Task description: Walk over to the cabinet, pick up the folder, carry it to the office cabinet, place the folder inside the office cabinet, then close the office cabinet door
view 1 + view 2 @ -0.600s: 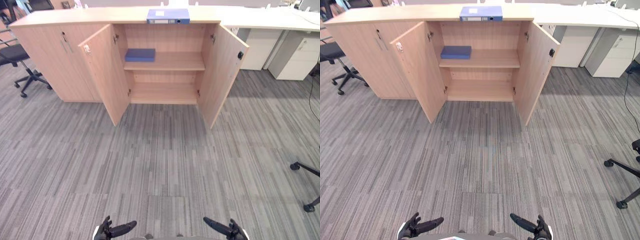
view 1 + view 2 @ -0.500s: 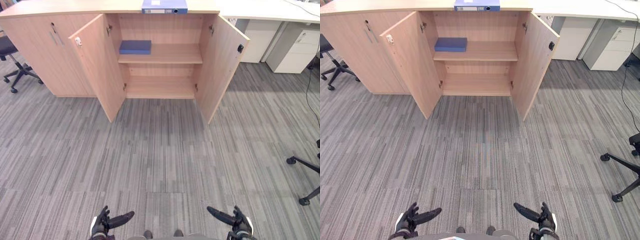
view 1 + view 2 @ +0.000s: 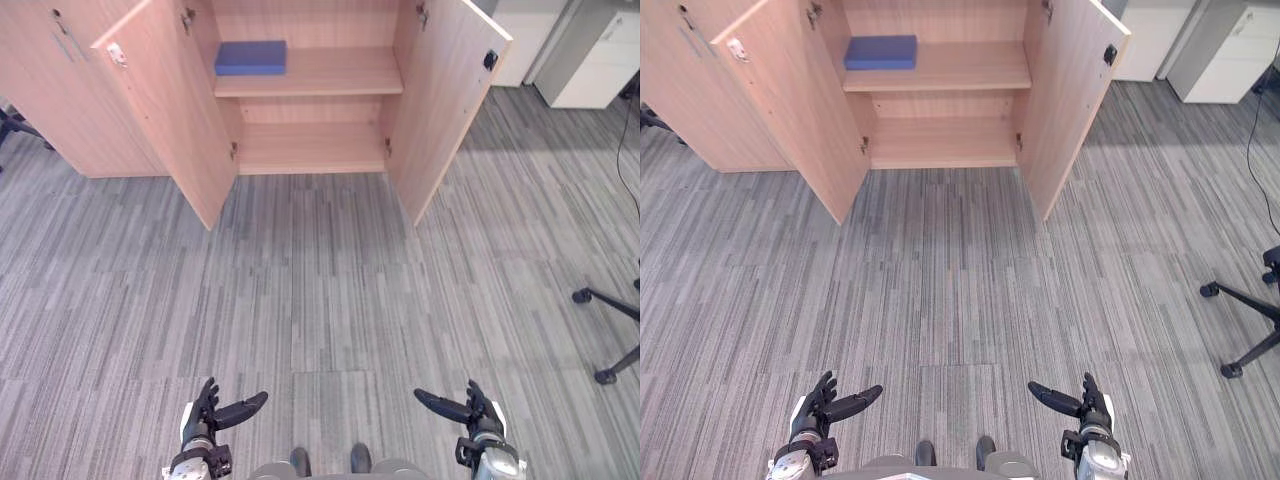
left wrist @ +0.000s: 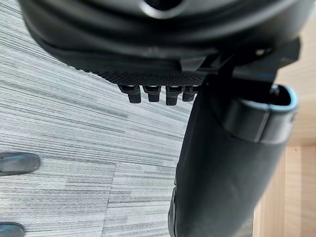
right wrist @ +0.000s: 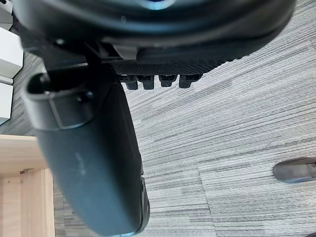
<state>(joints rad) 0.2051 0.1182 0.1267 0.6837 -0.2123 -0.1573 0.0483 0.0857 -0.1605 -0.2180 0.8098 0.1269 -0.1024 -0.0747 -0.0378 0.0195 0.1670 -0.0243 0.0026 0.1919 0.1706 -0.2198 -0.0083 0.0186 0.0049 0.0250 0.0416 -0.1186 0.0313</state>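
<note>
The wooden cabinet (image 3: pixel 310 150) stands ahead with both doors swung open, the left door (image 3: pixel 165 100) and the right door (image 3: pixel 445 95). On the left end of its upper shelf lies a flat blue folder (image 3: pixel 250 57); the lower shelf is bare. My left hand (image 3: pixel 205 420) and right hand (image 3: pixel 478 415) hang low at the near edge, well short of the cabinet, both open and holding nothing. In the wrist views the left thumb (image 4: pixel 227 173) and right thumb (image 5: pixel 94 163) stand straight over the carpet.
Grey striped carpet (image 3: pixel 320 290) stretches between me and the cabinet. A closed cabinet section (image 3: pixel 50 90) adjoins on the left. White drawer units (image 3: pixel 600 60) stand at the far right, and a black chair base (image 3: pixel 610 340) reaches in from the right edge.
The whole picture has shifted: the cabinet is closer and higher in view, and its top with the blue binder has passed out of view. Both hands stay open and low.
</note>
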